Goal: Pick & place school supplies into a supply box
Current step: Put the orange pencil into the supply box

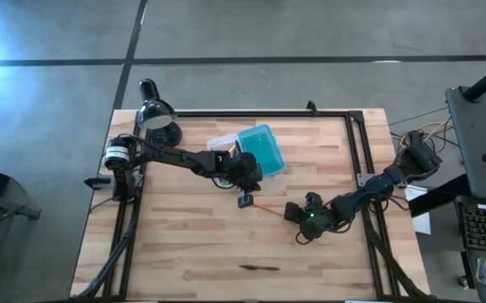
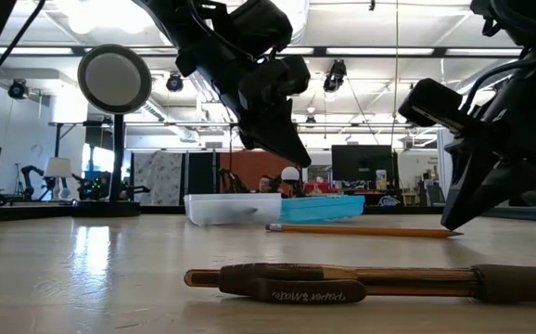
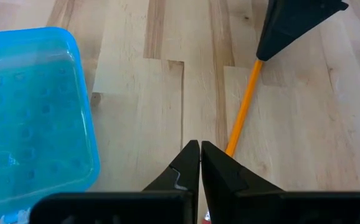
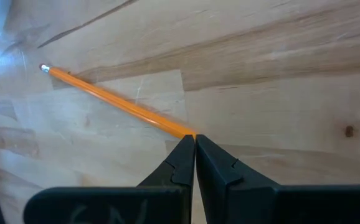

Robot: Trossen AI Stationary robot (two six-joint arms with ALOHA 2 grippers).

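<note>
Right gripper (image 4: pixel 194 138) down at the tip end of the orange pencil (image 4: pixel 114 102), fingers pressed together with nothing between them. Left gripper (image 3: pixel 200 146) hanging over the other end of the same pencil, likewise pinched shut and empty. Pencil flat on the table (image 1: pixel 192 244), between the two arms and near the supply box (image 1: pixel 256 149), which sits open toward the back with its blue lid half beside the clear tray half.

Judged as the approach to picking up the pencil, not yet a grasp. Next move calls for one gripper to spread its fingers, settle astride the thin shaft and close low against the wood; probably the left one, since it hangs over the pencil's other end. Thin and round, so likely to roll or slip if pinched off-centre.

From above: both arms, the box and a dark brown pen (image 1: pixel 260 268) lying well apart near the front edge, plus the black lamp (image 1: pixel 155 114) at the back corner. From table height: that pen large in the foreground, and the left gripper well above the wood and the right one close to it, contact uncertain. From the wrists only: closed fingertips and their place along the pencil.
</note>
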